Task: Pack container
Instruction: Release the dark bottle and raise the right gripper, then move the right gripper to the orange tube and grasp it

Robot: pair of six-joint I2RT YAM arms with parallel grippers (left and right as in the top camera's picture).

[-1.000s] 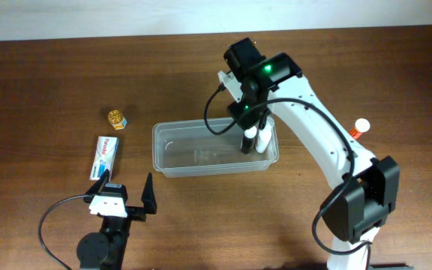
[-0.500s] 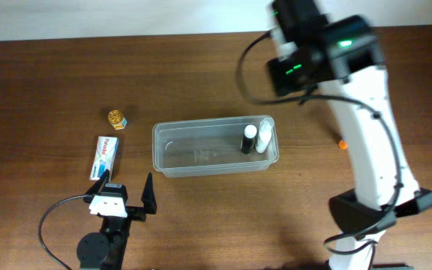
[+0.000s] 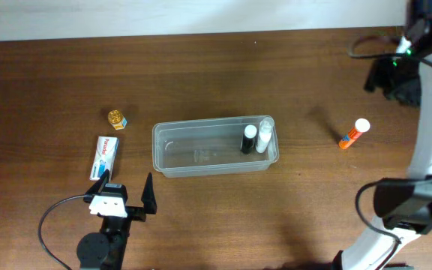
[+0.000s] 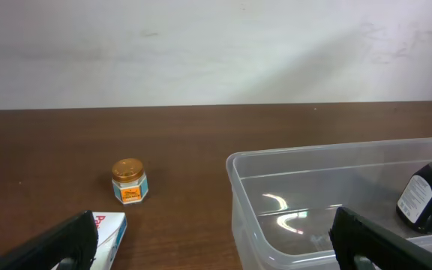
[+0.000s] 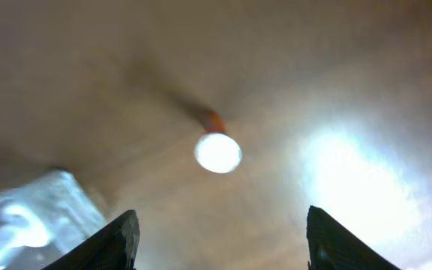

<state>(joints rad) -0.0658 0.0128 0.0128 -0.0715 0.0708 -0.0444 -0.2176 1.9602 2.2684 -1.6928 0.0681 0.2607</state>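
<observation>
Filling view: brown wood table [image 3: 201, 82] | pale wall [image 4: 201, 45] | left tool [image 4: 212, 219], right tool [image 5: 221, 214] spread, empty

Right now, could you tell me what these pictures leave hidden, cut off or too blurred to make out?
- Right wrist view: blur smears the orange tube; its label is lost.
- Left wrist view: the bottom edge and the left finger hide most of the white box.
- Overhead: the gold-lidded jar has print too small to read.
</observation>
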